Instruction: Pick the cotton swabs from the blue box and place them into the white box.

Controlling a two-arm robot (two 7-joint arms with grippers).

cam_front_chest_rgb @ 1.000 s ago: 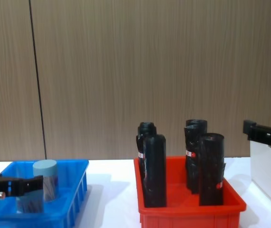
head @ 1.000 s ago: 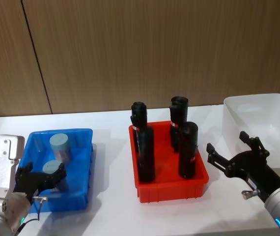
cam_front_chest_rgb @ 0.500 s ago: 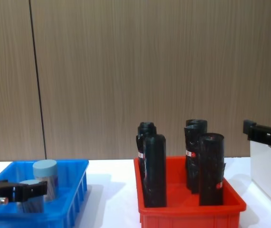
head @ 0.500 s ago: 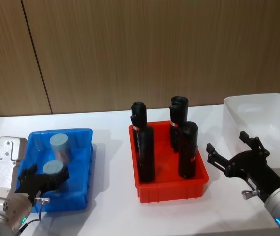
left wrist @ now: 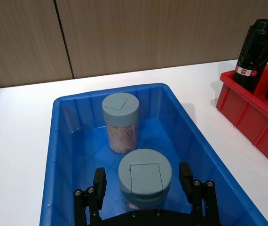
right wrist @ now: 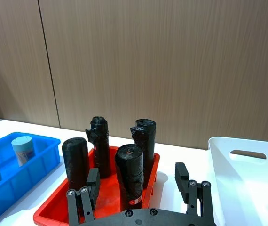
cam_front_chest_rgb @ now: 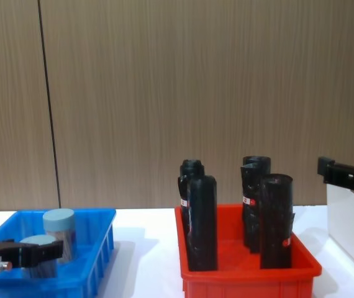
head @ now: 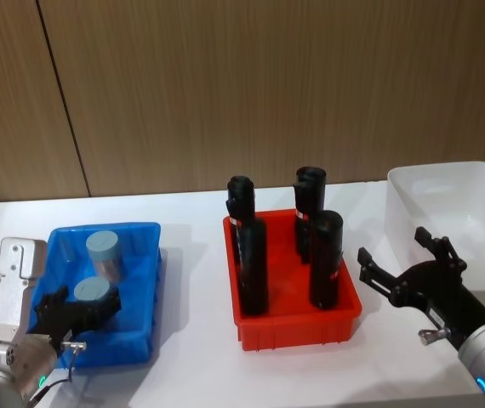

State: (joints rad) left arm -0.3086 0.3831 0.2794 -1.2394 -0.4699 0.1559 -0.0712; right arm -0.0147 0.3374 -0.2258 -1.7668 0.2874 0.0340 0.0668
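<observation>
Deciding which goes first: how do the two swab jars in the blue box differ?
The near jar sits between the fingers of the open left hand; the far jar stands free near the far wall. The near jar's lid flap is squared to the box; the far jar's is turned askew. Both stand upright, grey-lidded, in the blue box.

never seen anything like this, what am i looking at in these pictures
This is a robot with two arms, each ending in a gripper. Two pictures come from cameras on its head and chest, looking at a white table; two come from cameras on the wrists, looking past each gripper. On the table stand a blue box with two jars of cotton swabs, a red bin of tall black bag rolls, and a white box. The left gripper is open with its fingers either side of the nearer jar, not clamped on it. The right gripper is open and holds nothing, near the white box.
</observation>
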